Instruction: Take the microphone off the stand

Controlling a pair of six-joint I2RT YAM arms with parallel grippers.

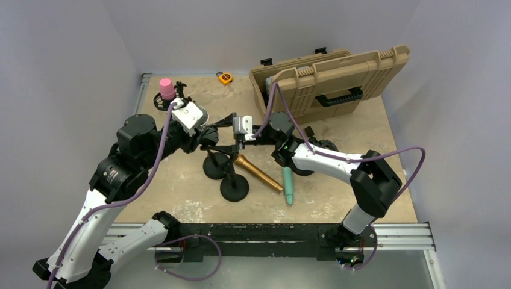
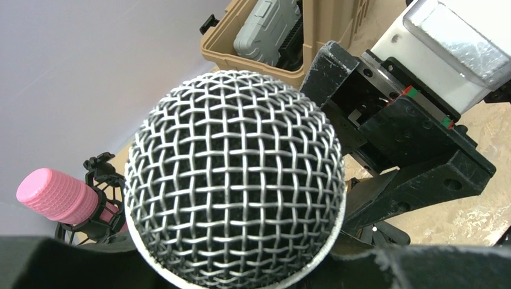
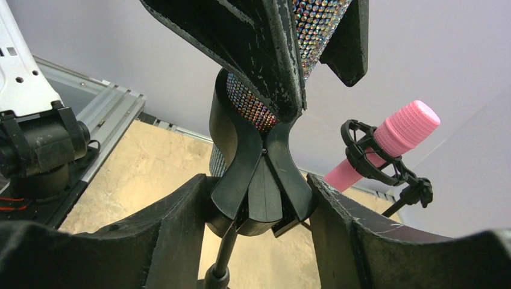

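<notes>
pink microphone (image 1: 166, 88): far left rear of the bench (image 1: 181, 195), sat in a black shock mount (image 3: 367, 150), not touched.
left gripper (image 1: 211, 137): reached in toward mid-bench, jaws pinching the rhinestone microphone (image 2: 235, 180) on its barrel, just behind the mesh head.
task mic location: barrel was seated in the stand clip (image 3: 259, 186), head pointing up-left toward the left wrist camera, sparkly body visible between the left fingers (image 3: 271, 54) in the right wrist view. Not out of the clip yet.
stands: two round-base stands (image 1: 234, 188) sat under the grippers; could not tell which one carried the clip.
right gripper (image 1: 240, 143): came in from the right, jaws set either side of the clip but not clamped on it, part-spread.
loose mics: gold microphone (image 1: 259, 173) and teal microphone (image 1: 288, 185) lay flat on the bench right of the stands, apart from both grippers.
case: tan case (image 1: 337, 81) stood open at rear right; yellow tape measure (image 1: 225, 77) sat just left of it at the back edge.
step: judged as only the mic hold set, one arm open around the clip, other on the mic; pull-out not begun.
next move: likely the left arm slides the mic along its own axis out of the clip once the right grips the clip to keep it steady; a skewed pull could tip the stand.
</notes>
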